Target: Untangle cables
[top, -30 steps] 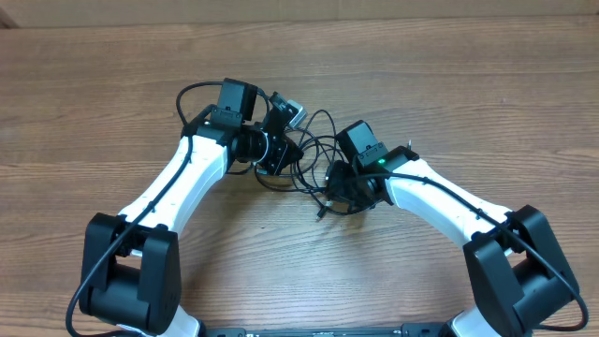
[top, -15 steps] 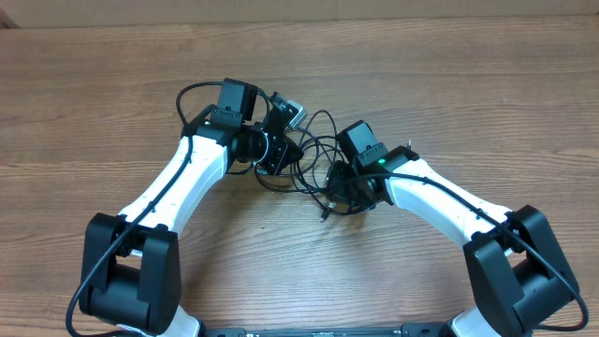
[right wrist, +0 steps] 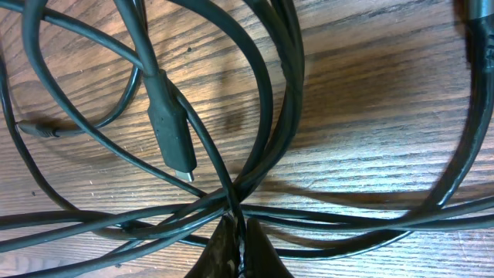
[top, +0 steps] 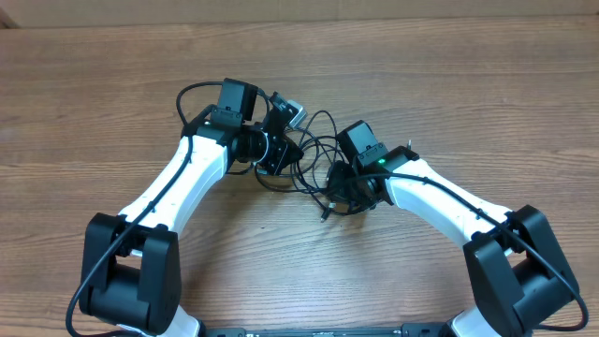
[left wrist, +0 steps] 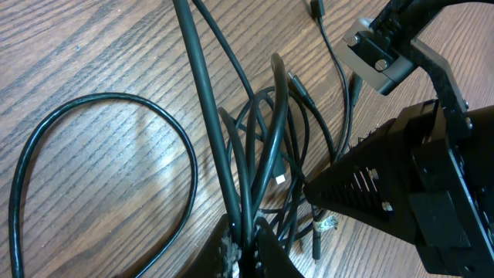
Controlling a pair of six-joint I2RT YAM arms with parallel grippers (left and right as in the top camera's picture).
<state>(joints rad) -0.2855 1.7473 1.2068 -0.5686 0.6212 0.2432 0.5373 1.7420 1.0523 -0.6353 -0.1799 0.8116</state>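
A tangle of thin black cables (top: pixel 314 159) lies on the wooden table between the two arms. My left gripper (top: pixel 281 152) sits at the tangle's left edge; in the left wrist view it (left wrist: pixel 245 245) is shut on a few cable strands (left wrist: pixel 262 147) that run up between its fingers. My right gripper (top: pixel 342 187) sits at the tangle's right edge; in the right wrist view it (right wrist: pixel 239 239) is shut on one thin strand where several cables (right wrist: pixel 231 116) cross. A cable plug (right wrist: pixel 171 137) lies just above the right fingers.
The wooden table (top: pixel 112 103) stretches around the arms. A loose cable loop (left wrist: pixel 100 154) lies to the left of the left gripper. The right arm's black body (left wrist: pixel 409 177) fills the right of the left wrist view.
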